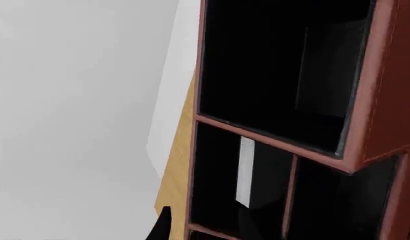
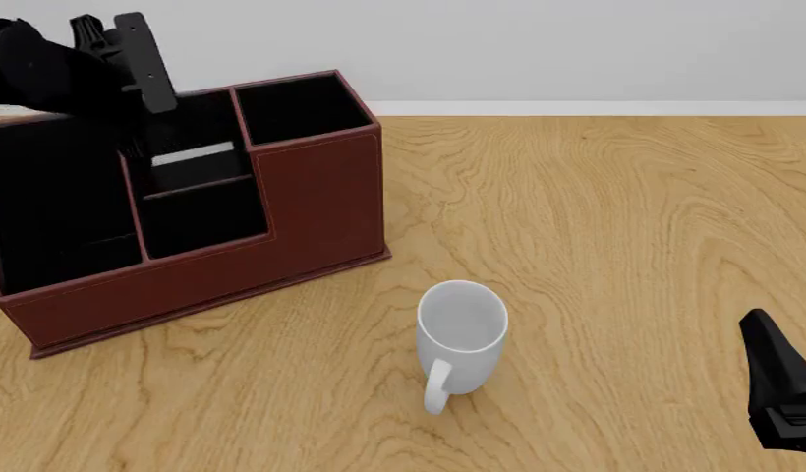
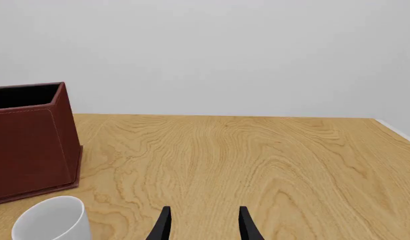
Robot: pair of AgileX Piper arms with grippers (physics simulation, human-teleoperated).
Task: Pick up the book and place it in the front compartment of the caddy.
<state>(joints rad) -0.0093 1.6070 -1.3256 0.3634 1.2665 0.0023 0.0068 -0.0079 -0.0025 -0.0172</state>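
The reddish-brown caddy (image 2: 317, 202) stands at the table's left. The black book (image 2: 194, 157), white page edge up, rests inside the front compartment (image 2: 180, 138), the higher-walled middle pocket behind the thin cross divider. My left gripper (image 2: 141, 93) hovers just above that pocket, open, apart from the book. The left wrist view looks down into the caddy (image 1: 385, 100). It shows the book (image 1: 247, 170) upright in its pocket, with one fingertip (image 1: 161, 225) at the frame's edge. My right gripper (image 3: 205, 227) is open and holds nothing, low near the table's front right (image 2: 783, 393).
A white mug (image 2: 462, 329) stands on the wooden table in front of the caddy's right end and shows in the right wrist view (image 3: 51, 220) too. The caddy's corner (image 3: 31, 145) is beside it. A grey wall rises behind the table's far edge.
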